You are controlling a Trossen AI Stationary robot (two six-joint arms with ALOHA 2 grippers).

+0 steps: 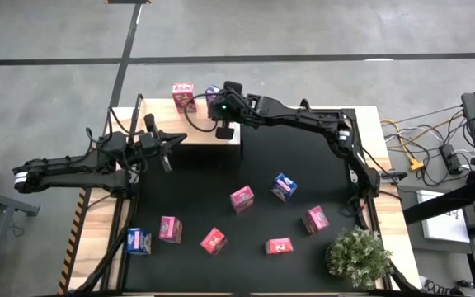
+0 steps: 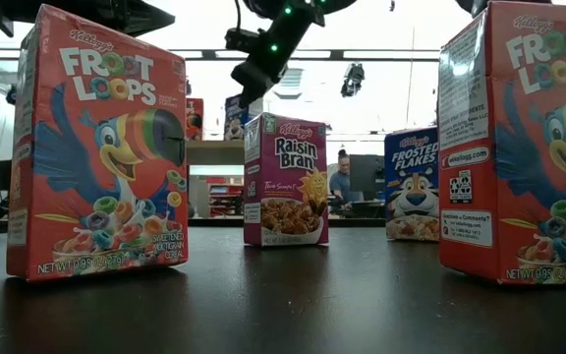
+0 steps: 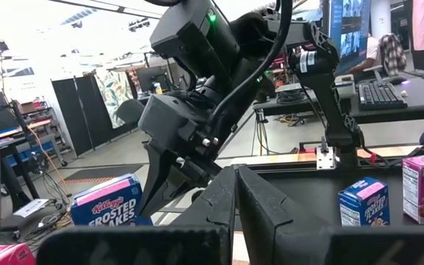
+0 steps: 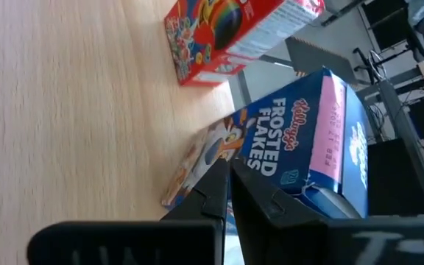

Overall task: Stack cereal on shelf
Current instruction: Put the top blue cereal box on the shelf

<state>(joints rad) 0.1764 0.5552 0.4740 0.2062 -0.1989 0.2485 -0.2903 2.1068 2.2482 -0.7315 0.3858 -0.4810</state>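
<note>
— Hovering over the pale wooden plank shelf (image 1: 196, 132), the right gripper (image 4: 229, 193) has its fingers pressed together, holding nothing, just beside the blue Frosted Flakes cardboard box (image 4: 300, 143).

— And that box?

— Standing on the shelf near a red Froot Loops box (image 1: 183, 95). The left gripper (image 3: 235, 210), also closed and empty, waits at the shelf's left end.

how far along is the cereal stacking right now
Early. Two boxes stand on the shelf: a Froot Loops box and a Frosted Flakes box. The right gripper sits beside the Frosted Flakes box with jaws shut and empty, so nothing is in hand. The left gripper waits shut at the shelf's front edge. Seven boxes remain on the black mat, e.g. one blue.
</note>
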